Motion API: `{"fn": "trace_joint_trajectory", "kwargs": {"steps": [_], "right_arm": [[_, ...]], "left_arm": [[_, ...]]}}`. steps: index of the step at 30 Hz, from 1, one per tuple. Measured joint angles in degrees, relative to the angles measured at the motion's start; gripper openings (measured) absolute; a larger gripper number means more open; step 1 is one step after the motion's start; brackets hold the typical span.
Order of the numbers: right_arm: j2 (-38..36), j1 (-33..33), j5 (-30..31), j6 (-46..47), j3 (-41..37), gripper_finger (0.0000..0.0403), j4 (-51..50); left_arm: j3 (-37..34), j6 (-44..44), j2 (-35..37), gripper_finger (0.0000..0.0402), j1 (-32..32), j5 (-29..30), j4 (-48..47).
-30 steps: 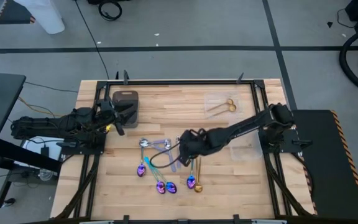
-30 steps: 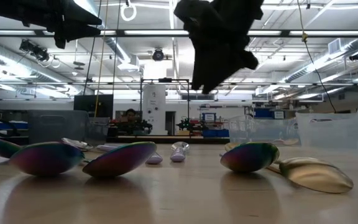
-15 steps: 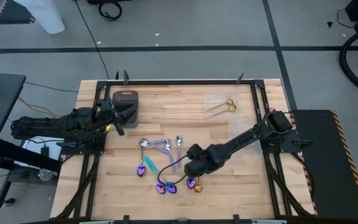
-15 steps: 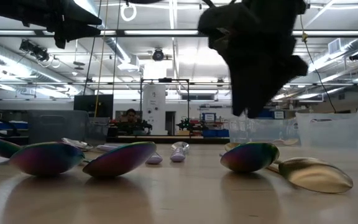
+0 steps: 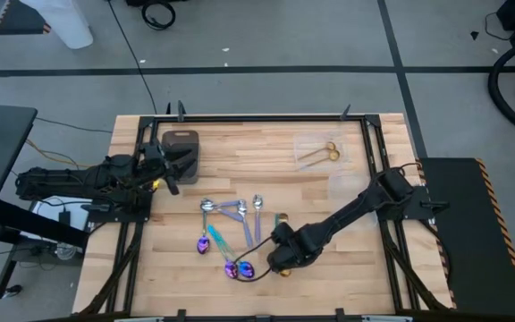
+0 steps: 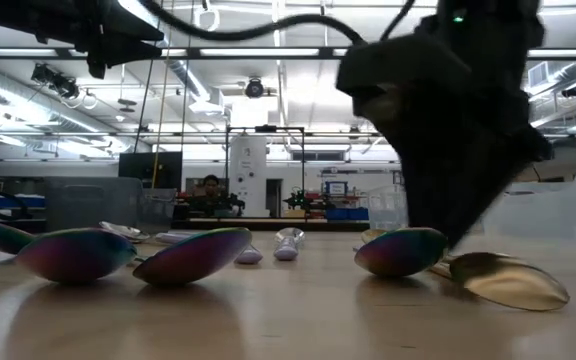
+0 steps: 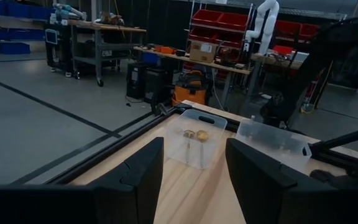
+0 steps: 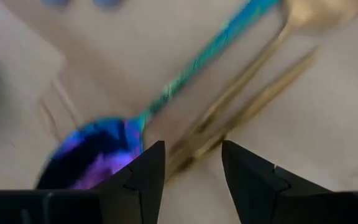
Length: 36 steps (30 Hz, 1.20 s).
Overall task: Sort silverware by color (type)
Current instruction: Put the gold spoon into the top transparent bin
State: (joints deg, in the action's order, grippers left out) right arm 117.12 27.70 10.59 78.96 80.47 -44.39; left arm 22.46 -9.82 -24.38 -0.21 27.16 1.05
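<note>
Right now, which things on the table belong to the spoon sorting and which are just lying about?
Job:
gold spoons
silver spoons
purple-blue spoons
right hand, open, low over the gold spoons

Lying about:
dark tray
left hand, open, waiting by the tray

The gold spoon (image 5: 285, 270) is being largely covered by the right gripper (image 5: 280, 261) in the high view — only its bowl is showing. In the right wrist view the iridescent spoon (image 8: 98, 152) is being blurred, its bowl partly hidden behind a finger (image 8: 143, 177).

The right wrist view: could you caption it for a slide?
Open right gripper poised over gold spoon handles beside an iridescent spoon.
</note>
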Motion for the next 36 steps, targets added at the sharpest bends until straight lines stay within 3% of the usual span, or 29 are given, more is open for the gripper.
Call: {"fn": "trace_joint_trajectory", "kwargs": {"steps": [14,26,36], "right_arm": [[-0.3,1.6,-3.5,3.4,0.0,0.0169,-1.7],[0.7,1.5,-2.1,3.6,0.1,0.0169,-2.0],[1.8,1.1,-6.2,-0.2,0.2,0.0164,-7.5]], "left_arm": [[0.0,0.0,0.0,0.0183,0.0,0.0,-0.2],[0.0,0.0,0.0,0.0183,0.0,0.0,-0.2],[0.0,0.0,0.0,0.0183,0.0,0.0,-0.5]]}}
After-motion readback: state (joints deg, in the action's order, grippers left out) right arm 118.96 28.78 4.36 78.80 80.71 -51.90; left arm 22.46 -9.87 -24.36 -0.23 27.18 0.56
